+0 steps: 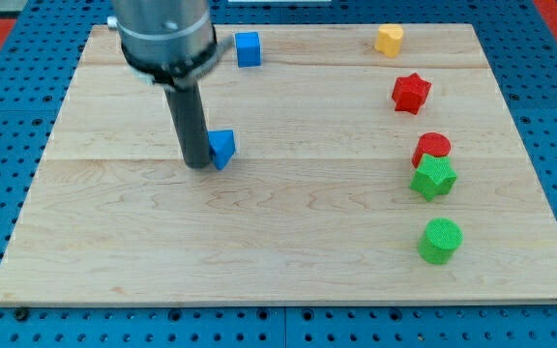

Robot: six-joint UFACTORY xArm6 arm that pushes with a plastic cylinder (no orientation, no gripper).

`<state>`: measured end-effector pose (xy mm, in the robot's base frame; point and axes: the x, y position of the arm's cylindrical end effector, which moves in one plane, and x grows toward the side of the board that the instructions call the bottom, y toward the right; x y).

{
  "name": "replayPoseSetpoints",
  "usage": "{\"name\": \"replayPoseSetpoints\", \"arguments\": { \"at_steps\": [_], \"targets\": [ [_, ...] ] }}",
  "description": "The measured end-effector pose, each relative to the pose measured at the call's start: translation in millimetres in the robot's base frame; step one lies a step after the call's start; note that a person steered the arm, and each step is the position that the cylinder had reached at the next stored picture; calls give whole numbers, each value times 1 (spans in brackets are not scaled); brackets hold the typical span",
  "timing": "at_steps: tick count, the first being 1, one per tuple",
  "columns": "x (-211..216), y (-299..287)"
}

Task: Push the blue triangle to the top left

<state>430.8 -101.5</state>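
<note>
The blue triangle [223, 148] lies on the wooden board [288, 251], left of the middle. My tip [199, 162] rests on the board right against the triangle's left side, touching it or nearly so. The dark rod rises from the tip to the arm's grey body at the view's top left. A blue cube [248, 48] sits near the board's top edge, above and a little right of the triangle.
A yellow block [389, 40] sits at the top right. A red star [411, 93] lies below it. A red cylinder [432, 147], a green star [433, 178] and a green cylinder [440, 241] stand in a column at the right.
</note>
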Motion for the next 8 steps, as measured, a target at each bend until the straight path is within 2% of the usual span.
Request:
{"name": "replayPoseSetpoints", "arguments": {
  "at_steps": [1, 2, 3, 4, 5, 6, 7, 8],
  "targets": [
    [-3, 42],
    [18, 96],
    [-10, 94],
    [-35, 33],
    [-87, -14],
    [-132, -33],
    [-130, -63],
    [-101, -25]
  ]
}}
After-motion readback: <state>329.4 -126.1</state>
